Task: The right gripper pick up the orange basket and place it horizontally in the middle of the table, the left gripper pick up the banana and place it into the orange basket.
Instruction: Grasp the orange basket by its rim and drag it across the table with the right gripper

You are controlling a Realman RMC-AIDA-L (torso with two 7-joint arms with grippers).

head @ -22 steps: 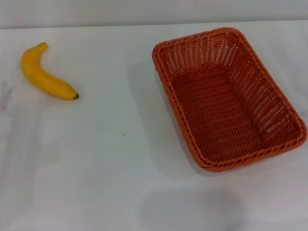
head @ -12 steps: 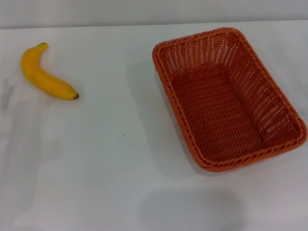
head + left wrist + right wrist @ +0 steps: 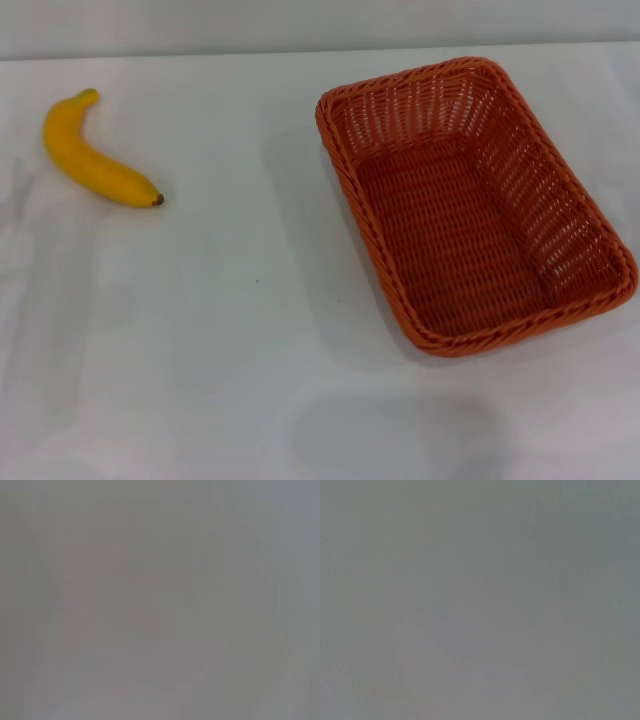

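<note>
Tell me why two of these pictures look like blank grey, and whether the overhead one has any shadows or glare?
Both wrist views show only featureless grey, nothing recognisable. The head view is evenly lit, without harsh glare: the orange basket and banana look clear, with faint soft shadows on the table.

Orange basket [image 3: 470, 205] upright, empty, angled on right, yellow banana [image 3: 93, 155] far left, well apart

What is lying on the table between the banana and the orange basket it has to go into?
Nothing visible. The banana lies at the table's left, the orange basket at the right, with only bare white tabletop between them. Neither hand shows in any view.
</note>
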